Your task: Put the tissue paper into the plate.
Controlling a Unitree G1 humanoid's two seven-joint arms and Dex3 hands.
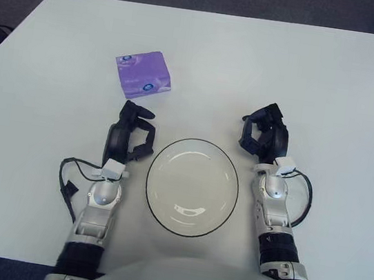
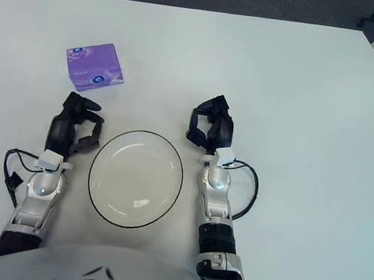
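While both hands sit low on the white table (image 1: 307,80), the purple tissue paper pack (image 1: 144,74) lies flat on the tabletop toward the far left, well apart from the plate (image 1: 192,186) and untouched by either hand. It is a squarish packet with small round printed marks on its top face. Clear and round with a dark rim, the plate stands on the table between the two forearms, close to the robot's body, with nothing in it.

Just beside the plate's left edge is the left hand (image 1: 129,139), pointing away from the body toward the pack, with only a sliver of table between its fingertips and the packet. Its fingers are loosely curled and spread a little, gripping nothing. On the plate's right side, slightly farther out than the left, is the right hand (image 1: 266,133); its fingers are likewise bent but relaxed, with nothing between them. Black cables loop beside each wrist, one on the outer side of each forearm
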